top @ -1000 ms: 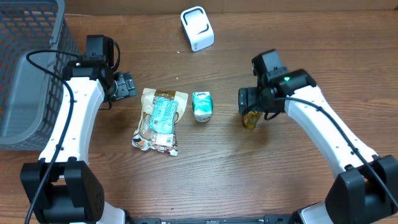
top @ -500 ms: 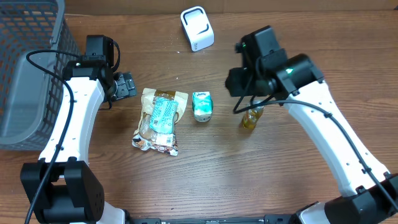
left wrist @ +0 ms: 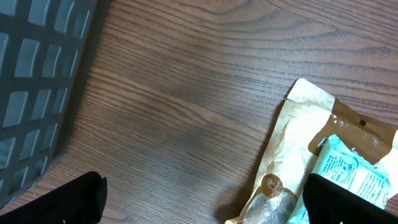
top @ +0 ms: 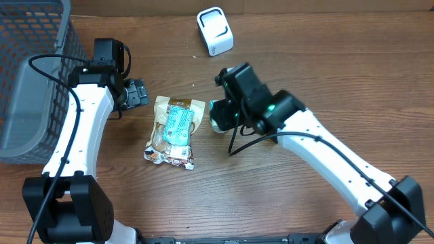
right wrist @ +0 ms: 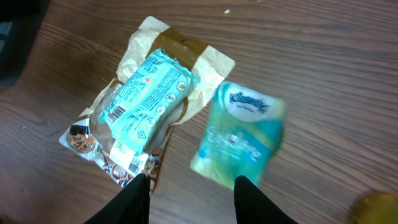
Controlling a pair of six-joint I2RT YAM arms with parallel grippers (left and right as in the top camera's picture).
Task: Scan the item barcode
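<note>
A teal tissue pack (right wrist: 239, 134) lies on the wooden table, just beyond my right gripper (right wrist: 194, 202). That gripper hovers above it, open, with only bare wood between its black fingers (right wrist: 134, 199). In the overhead view the right wrist (top: 243, 91) covers part of the pack (top: 218, 116). A snack bag with another teal packet on it lies to the left of the pack. My left gripper (left wrist: 205, 205) is wide open beside the bag's top edge (left wrist: 311, 118), holding nothing. The white scanner (top: 215, 30) stands at the back of the table.
A grey mesh basket (top: 27, 74) fills the far left, and its wall (left wrist: 37, 74) shows in the left wrist view. A yellow object (right wrist: 380, 208) peeks in at the bottom right of the right wrist view; the right arm hides it from overhead.
My right arm left the yellow bottle standing, rose and swung left until it hung over the tissue pack, its jaws narrowing. The left arm has not moved.
</note>
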